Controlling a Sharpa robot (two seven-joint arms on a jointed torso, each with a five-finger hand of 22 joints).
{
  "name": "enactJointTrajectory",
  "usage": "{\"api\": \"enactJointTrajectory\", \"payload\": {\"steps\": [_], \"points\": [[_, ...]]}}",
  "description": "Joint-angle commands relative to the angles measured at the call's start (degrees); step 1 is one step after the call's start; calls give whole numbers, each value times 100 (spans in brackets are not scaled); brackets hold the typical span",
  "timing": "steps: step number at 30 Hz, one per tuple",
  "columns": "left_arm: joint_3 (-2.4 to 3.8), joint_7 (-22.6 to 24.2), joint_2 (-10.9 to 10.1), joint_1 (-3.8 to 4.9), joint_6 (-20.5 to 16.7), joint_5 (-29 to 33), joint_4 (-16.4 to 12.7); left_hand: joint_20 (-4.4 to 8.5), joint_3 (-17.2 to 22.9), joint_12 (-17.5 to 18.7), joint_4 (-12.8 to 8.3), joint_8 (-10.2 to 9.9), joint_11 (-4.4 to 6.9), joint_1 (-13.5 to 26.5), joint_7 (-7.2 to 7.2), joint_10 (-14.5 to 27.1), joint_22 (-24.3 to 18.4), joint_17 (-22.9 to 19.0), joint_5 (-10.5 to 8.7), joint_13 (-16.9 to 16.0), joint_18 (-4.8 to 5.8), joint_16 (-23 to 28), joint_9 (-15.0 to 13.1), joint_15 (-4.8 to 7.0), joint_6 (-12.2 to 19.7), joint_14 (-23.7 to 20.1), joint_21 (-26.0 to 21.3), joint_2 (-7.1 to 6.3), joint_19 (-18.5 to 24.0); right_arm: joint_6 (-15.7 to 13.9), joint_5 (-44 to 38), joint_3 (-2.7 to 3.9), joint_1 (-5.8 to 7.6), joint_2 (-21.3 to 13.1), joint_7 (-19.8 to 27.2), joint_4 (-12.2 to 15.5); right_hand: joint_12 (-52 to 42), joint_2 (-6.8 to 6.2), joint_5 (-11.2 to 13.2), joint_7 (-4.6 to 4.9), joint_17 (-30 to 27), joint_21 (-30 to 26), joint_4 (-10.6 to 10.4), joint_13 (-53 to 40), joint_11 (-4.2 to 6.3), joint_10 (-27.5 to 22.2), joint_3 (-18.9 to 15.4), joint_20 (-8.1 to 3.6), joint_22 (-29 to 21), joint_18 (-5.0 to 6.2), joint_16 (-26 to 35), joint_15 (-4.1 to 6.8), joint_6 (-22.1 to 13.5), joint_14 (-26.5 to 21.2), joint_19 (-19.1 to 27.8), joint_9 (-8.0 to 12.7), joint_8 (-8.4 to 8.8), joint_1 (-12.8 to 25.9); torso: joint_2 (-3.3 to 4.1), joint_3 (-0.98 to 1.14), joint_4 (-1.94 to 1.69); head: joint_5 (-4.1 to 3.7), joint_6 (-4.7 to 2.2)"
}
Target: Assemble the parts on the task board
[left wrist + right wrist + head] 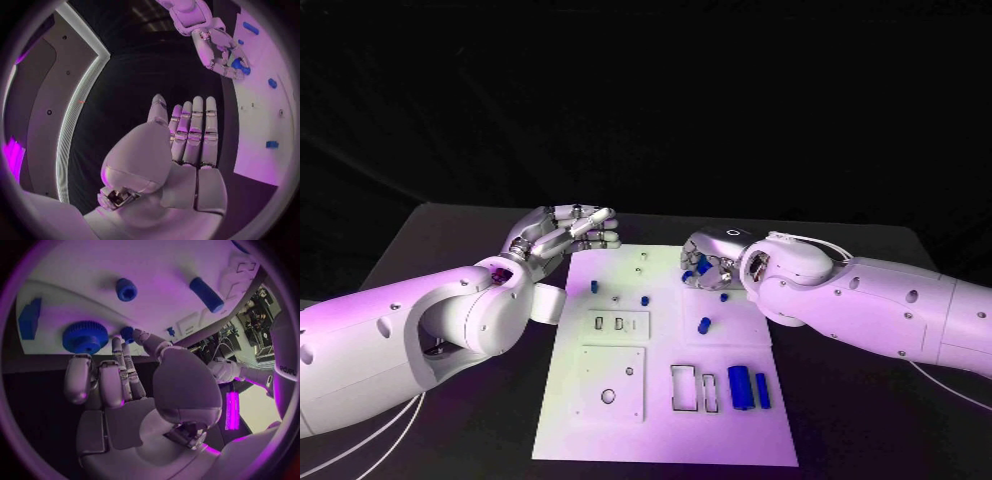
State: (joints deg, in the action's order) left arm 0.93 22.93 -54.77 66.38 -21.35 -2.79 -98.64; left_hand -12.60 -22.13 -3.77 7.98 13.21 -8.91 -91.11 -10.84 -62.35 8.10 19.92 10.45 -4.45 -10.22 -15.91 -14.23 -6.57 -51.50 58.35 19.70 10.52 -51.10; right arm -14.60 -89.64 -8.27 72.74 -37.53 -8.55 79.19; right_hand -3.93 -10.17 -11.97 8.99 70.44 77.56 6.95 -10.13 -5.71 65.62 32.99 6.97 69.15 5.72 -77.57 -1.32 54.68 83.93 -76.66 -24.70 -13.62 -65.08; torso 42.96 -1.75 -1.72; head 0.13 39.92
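The white task board (661, 420) lies in the middle of the table. My right hand (711, 262) hovers over its far right part, thumb and a fingertip (120, 346) pinching a small blue part (127, 332); the same part (239, 65) shows between its fingers from the left wrist. Beside it on the board sits a knurled blue wheel (84, 336). My left hand (567, 235) is off the board's far left corner, fingers (197, 127) straight and holding nothing. Blue pegs (594, 286) (646, 299) stand on the board, and a short cylinder (705, 324) lies mid-right.
Two long blue bars (740, 387) (763, 390) lie at the board's near right beside rectangular slots (684, 388). A plate with a round hole (609, 396) sits near left. A blue block (29, 317) and a blue peg (206, 294) lie near my right hand.
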Motion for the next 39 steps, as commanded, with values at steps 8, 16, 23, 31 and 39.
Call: {"api": "enactJointTrajectory", "payload": {"steps": [8, 16, 23, 31, 39], "points": [[5, 9, 7, 14, 84, 19, -13, -18, -63, 14, 7, -57, -16, -39, -25, 52, 3, 32, 19, 8, -5, 35, -11, -13, 78, -41, 36, 36, 19, 40, 33, -2, -15, 34, 7, -28, -40, 127, 142, -61, 14, 141, -27, -33, 61, 194, 294, -23, 195, -143, -92, 69, 145, 262, -117, -99, -105, -96, -1, 2, 18, 11, 26], [5, -2, 7, 14, 81, 20, -4, -18, -71, 13, 8, -64, -18, -41, -29, 53, 3, 39, 19, 8, -5, 36, -12, -14, 89, -42, 37, 38, 20, 9, 21, -2, -19, 40, -25, -35, -74, 369, 568, -118, 36, 277, 41, -95, 143, 420, 727, -85, 425, -181, -178, 129, 302, 264, -207, -320, -276, -376, -1, 2, 11, 2, 36], [5, -10, 6, 14, 84, 20, 3, -18, -71, 13, 8, -64, -18, -41, -29, 53, 3, 39, 19, 8, -5, 36, -12, -14, 89, -42, 37, 38, 20, -419, -47, -2, -22, 29, -71, -10, -82, 383, 712, -139, 48, 395, 73, -157, 176, 530, 778, -109, 627, -222, -222, 158, 330, 267, -318, -474, -367, -415, -2, 3, 11, 3, 24], [5, -3, -5, 14, 33, 25, 8, -28, -128, 28, 3, -99, -47, -66, -59, 144, 1, 97, 23, 22, -2, 47, -30, -29, 153, -62, 44, 57, 36, -1083, -79, 2, 8, 52, -33, 62, -4, 327, 589, -122, -326, 170, 106, -167, 153, 451, 855, -100, 271, -133, -18, 151, 277, 158, -26, -557, -370, -422, -3, -6, 19, 23, -6], [5, -1, -5, 14, 28, 31, 3, -31, -142, 27, 0, -106, -55, -76, -66, 176, 1, 115, 23, 26, -2, 50, -36, -34, 166, -68, 46, 69, 41, -1370, -85, 9, 58, 319, -29, -101, -9, 308, 558, -124, -300, 229, 133, -178, 157, 471, 887, -99, 383, -157, -32, 155, 282, 160, -98, -584, -379, -442, 11, -4, -7, 3, -44]]}}
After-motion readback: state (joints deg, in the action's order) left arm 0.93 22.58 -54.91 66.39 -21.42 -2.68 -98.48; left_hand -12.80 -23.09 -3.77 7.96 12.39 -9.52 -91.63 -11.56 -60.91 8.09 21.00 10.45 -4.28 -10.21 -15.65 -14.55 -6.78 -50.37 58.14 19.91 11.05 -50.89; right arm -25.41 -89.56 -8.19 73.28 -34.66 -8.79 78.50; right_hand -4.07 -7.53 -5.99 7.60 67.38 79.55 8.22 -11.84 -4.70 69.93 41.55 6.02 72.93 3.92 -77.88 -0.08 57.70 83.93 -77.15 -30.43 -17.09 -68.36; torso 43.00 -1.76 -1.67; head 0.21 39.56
